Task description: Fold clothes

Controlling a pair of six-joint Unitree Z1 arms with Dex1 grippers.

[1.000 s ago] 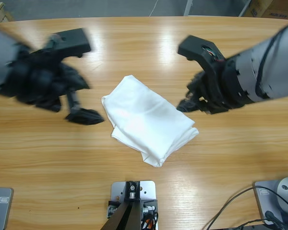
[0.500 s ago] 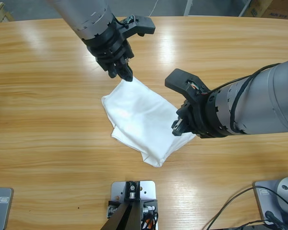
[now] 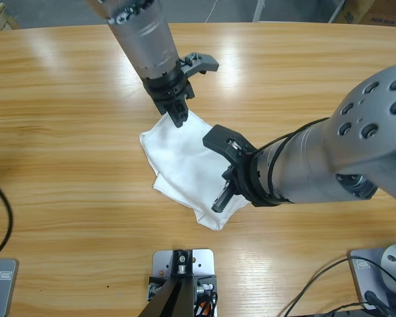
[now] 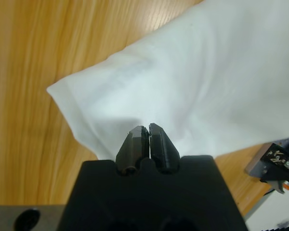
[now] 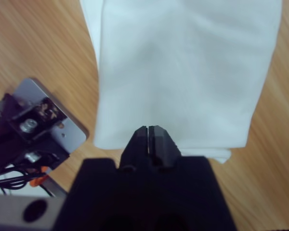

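Left gripper (image 4: 145, 131) closed over T-shirt (image 4: 202, 82); wrist views show it.

White T-shirt (image 3: 188, 164) folded, mid-table.

Two silver-grey smooth arms w/ round screw holes; black cables along right one; each tool (image 3: 177, 119) (image 3: 222, 200) matte black.

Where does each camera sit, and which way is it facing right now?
High view: fixed above the table, looking down; both arms reach over the T-shirt.
Left wrist view: on the left arm, looking along the left gripper at a shirt corner.
Right wrist view: on the right arm, along the right gripper at the shirt's end.
Shared: the T-shirt.
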